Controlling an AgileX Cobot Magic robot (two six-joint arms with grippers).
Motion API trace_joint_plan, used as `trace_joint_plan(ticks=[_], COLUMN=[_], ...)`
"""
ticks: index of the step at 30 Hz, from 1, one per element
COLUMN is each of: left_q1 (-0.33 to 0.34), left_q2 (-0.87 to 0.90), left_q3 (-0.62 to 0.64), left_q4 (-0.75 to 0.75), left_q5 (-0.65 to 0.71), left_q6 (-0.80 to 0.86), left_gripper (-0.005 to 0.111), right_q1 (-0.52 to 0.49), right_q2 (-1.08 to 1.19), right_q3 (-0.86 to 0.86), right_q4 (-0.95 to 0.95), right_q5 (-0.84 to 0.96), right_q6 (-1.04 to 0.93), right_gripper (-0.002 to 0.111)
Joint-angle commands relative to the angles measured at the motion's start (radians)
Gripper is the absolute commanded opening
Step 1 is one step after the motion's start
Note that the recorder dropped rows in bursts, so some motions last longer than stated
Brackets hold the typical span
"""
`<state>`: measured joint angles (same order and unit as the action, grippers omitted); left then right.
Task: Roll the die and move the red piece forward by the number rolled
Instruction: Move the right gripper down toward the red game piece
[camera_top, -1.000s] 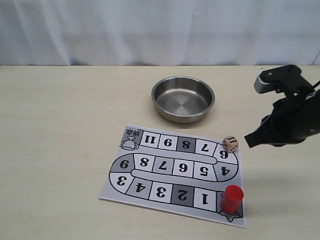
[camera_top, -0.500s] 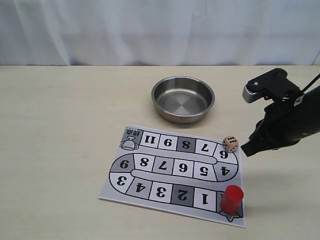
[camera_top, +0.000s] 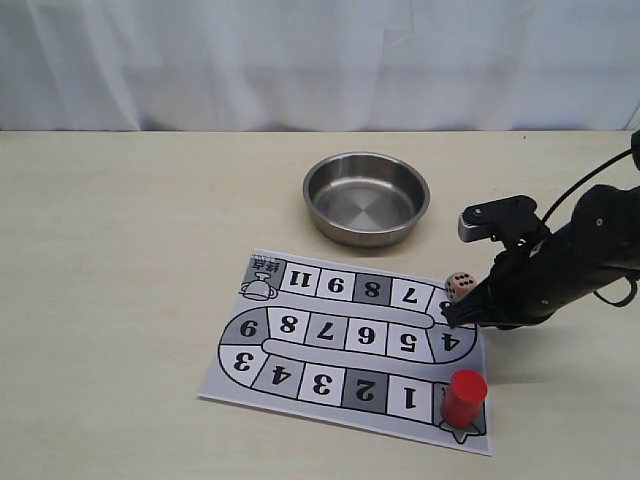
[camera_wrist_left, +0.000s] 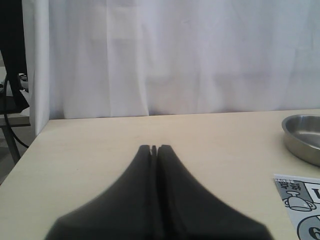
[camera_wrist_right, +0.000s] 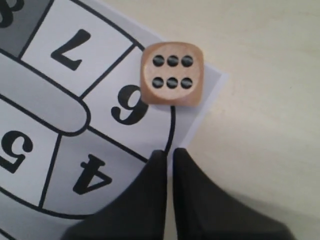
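The die lies at the right edge of the game board, by square 6, with six pips up. My right gripper hovers low just in front of it, its fingers nearly together with only a thin slit and nothing held. The red piece stands upright on the board's start corner, well clear of the gripper. My left gripper is shut and empty over bare table; it does not show in the exterior view.
A steel bowl stands behind the board. The board's corner shows in the left wrist view. White curtains hang along the table's far edge.
My right arm has come down and to the left, from beside the board to just in front of the die. The die and red piece have not moved.
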<state>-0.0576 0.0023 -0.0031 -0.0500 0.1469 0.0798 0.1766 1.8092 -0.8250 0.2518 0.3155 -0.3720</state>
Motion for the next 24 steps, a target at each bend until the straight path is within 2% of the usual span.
trace_joint_plan(ticks=[1, 16, 24], left_q1=[-0.002, -0.002, -0.002], left_q2=[-0.002, -0.002, -0.002], left_q3=[0.003, 0.003, 0.003], left_q4=[-0.005, -0.005, -0.005], left_q5=[-0.004, -0.004, -0.004], left_q6=[-0.007, -0.007, -0.007], left_gripper=[0.0, 0.0, 0.0], right_q1=[-0.001, -0.001, -0.001], right_q2=[0.01, -0.001, -0.212], right_q3=[0.005, 0.005, 0.005], right_q4=[0.002, 0.002, -0.024], right_q5=[-0.043, -0.023, 0.187], right_q6=[0.047, 0.047, 0.061], right_gripper=[0.004, 0.004, 0.004])
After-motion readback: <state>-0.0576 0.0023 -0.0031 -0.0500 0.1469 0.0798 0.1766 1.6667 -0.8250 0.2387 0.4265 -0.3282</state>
